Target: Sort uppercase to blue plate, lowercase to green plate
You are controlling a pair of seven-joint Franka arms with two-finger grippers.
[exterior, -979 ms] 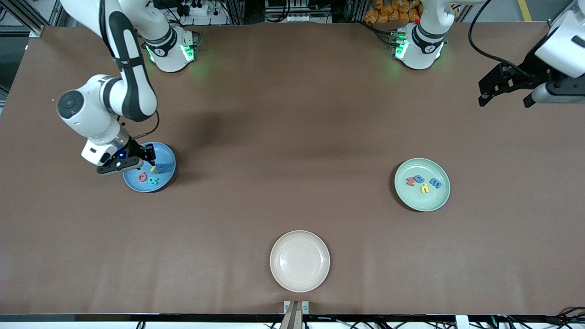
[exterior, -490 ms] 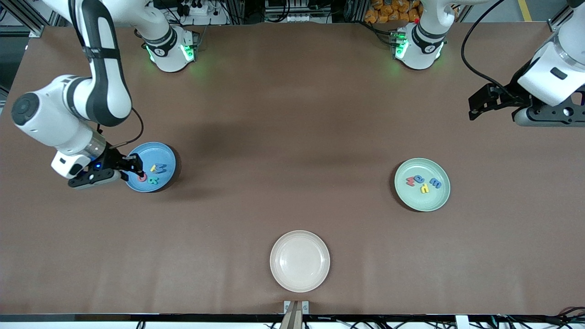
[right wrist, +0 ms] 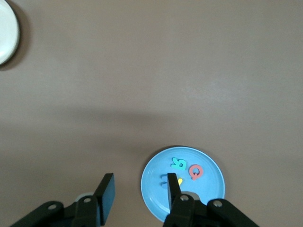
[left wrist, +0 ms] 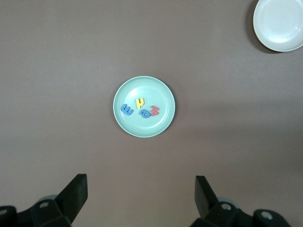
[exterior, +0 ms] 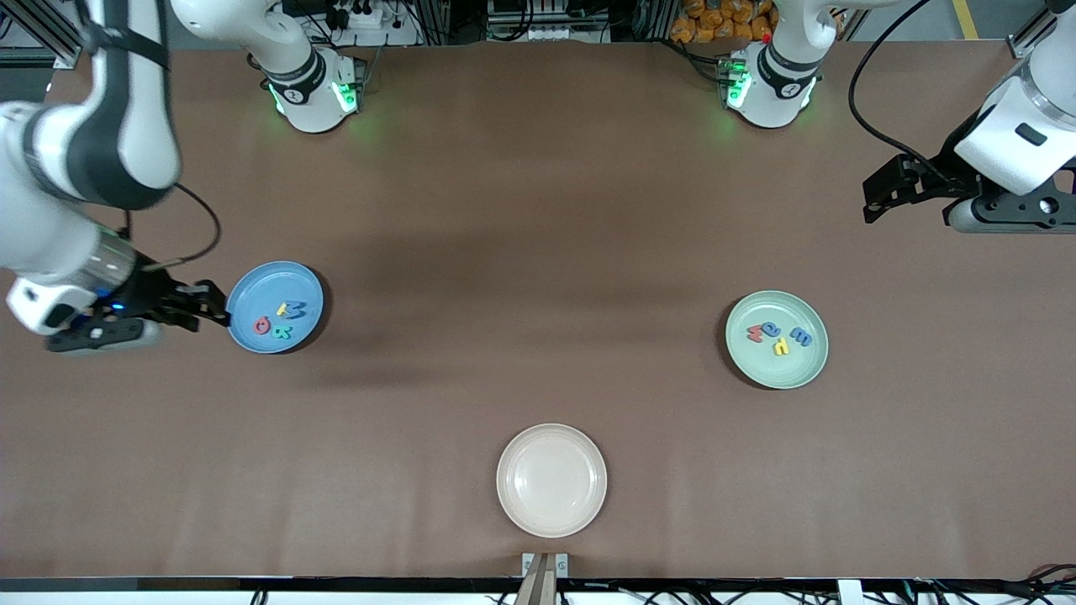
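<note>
The blue plate [exterior: 244, 294] [right wrist: 208, 189] holds the uppercase letters: red Q [exterior: 262, 325] [right wrist: 195, 171], yellow Y [exterior: 283, 309], blue M [exterior: 297, 309] and a teal letter [exterior: 283, 331] [right wrist: 178, 163]. My right gripper [exterior: 214, 304] [right wrist: 140, 182] hangs open and empty over the table just off the plate's rim, toward the right arm's end. The green plate [exterior: 782, 374] [left wrist: 142, 128] holds the lowercase letters: red w [exterior: 756, 333] [left wrist: 155, 110], a rounded blue one [exterior: 771, 329], a yellow one [exterior: 781, 345] [left wrist: 140, 102] and a blue E-like one [exterior: 801, 337] [left wrist: 127, 109]. My left gripper [exterior: 870, 202] [left wrist: 141, 183] waits open, high over the left arm's end.
An empty cream plate [exterior: 551, 512] [left wrist: 279, 40] [right wrist: 7, 33] sits near the table's front edge, nearer the front camera than both other plates. Both arm bases [exterior: 315, 92] stand along the table's back edge.
My right gripper has drawn back from over the blue plate's letters to just off its rim, toward the right arm's end. The left arm shifted slightly, then held still.
</note>
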